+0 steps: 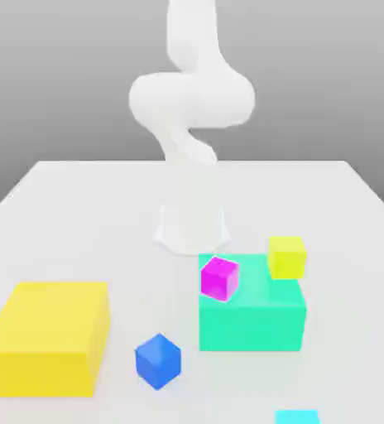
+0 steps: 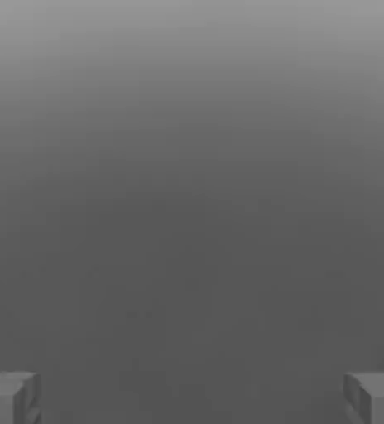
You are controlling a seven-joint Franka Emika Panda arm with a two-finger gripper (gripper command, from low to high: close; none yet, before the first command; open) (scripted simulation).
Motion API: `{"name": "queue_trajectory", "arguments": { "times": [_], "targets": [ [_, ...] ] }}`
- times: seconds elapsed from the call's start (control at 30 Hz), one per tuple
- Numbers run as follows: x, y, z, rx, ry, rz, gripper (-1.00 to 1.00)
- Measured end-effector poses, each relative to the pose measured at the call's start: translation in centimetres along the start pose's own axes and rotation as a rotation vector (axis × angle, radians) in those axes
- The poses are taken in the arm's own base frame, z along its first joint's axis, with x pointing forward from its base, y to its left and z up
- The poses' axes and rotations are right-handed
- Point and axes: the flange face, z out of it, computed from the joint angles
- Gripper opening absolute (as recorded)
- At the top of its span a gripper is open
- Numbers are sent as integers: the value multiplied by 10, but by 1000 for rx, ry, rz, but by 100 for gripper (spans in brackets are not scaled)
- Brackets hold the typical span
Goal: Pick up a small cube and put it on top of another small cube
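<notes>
Small cyan cube point(image 1: 296, 416): loose on the table point(image 1: 79, 215), at its near edge, well apart from the yellow cube point(image 1: 287, 257) on the teal block point(image 1: 253, 319). Claw point(image 2: 192, 397): wide, empty, so nothing lifted yet.

White table point(image 1: 79, 215), scattered coloured blocks.

The light-cyan cube point(image 1: 297, 416) is cut off by the exterior view's lower edge.

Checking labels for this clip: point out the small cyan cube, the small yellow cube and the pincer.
small cyan cube point(image 1: 297, 416), exterior view, top face.
small yellow cube point(image 1: 287, 257), exterior view, front face.
pincer point(image 2: 192, 399), hand view, midway between fingertips.
</notes>
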Motion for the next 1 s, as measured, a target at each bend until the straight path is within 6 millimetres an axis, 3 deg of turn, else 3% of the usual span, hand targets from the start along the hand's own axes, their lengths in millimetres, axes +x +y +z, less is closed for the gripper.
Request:
{"name": "queue_trajectory", "arguments": {
  "times": [0.23, 0.5, 0.77, 1.0],
  "targets": [
    [-21, -19, 121, -146, -99, -12, 0],
    [-71, -16, 254, -287, -227, -27, 0],
    [-147, 11, 372, -408, -373, -38, 0],
    [-230, 51, 455, -499, -514, -31, 0]
  ]
}}
